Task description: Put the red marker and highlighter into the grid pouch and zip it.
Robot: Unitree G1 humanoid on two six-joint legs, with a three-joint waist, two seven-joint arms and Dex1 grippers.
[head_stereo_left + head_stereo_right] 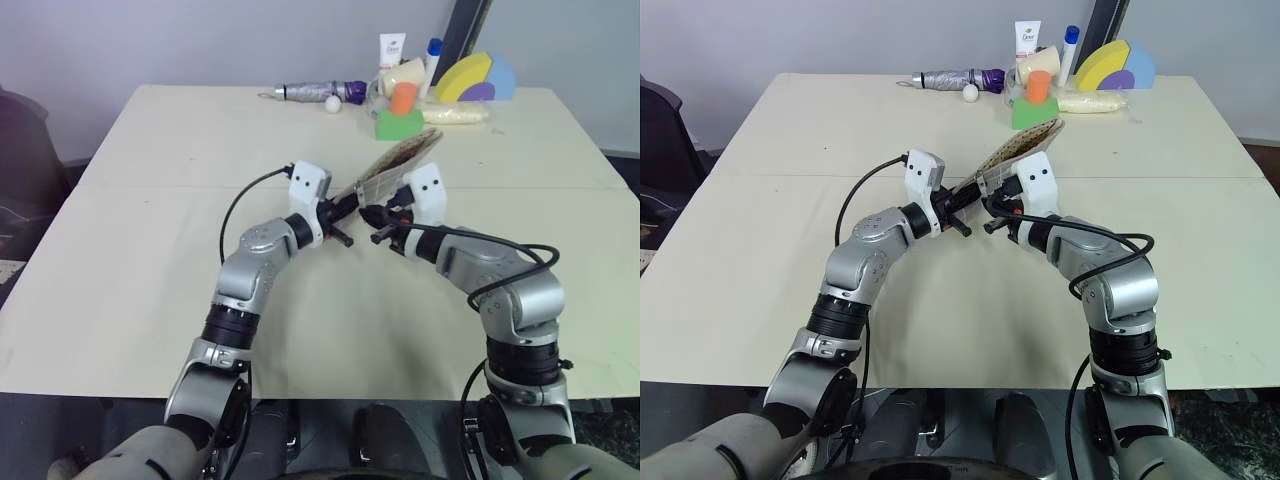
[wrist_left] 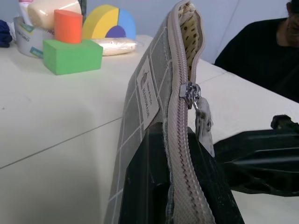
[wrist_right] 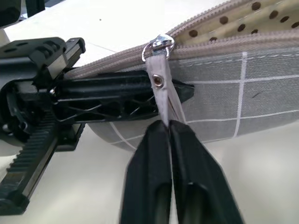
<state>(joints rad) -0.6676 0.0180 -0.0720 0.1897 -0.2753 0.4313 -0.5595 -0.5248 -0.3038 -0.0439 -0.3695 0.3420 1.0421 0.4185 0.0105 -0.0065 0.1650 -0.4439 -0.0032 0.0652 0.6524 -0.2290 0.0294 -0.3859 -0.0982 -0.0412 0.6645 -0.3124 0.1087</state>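
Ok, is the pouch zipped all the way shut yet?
No: the grid pouch gapes past the zipper slider, its dotted lining showing, while the right gripper pinches the pull strap.

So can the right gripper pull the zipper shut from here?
Probably yes: the right gripper is shut on the pull strap, the left gripper clamps the pouch, and nothing blocks the open stretch.

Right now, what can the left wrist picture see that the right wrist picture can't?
The left wrist view alone takes in the green block, the orange cylinder, the yellow-and-blue arch toy and the pouch's white label. Both wrist views catch the right claw at the zipper pull strap. Both share the grid pouch, its zipper partly open, dotted lining showing, and the left claw clamping it.
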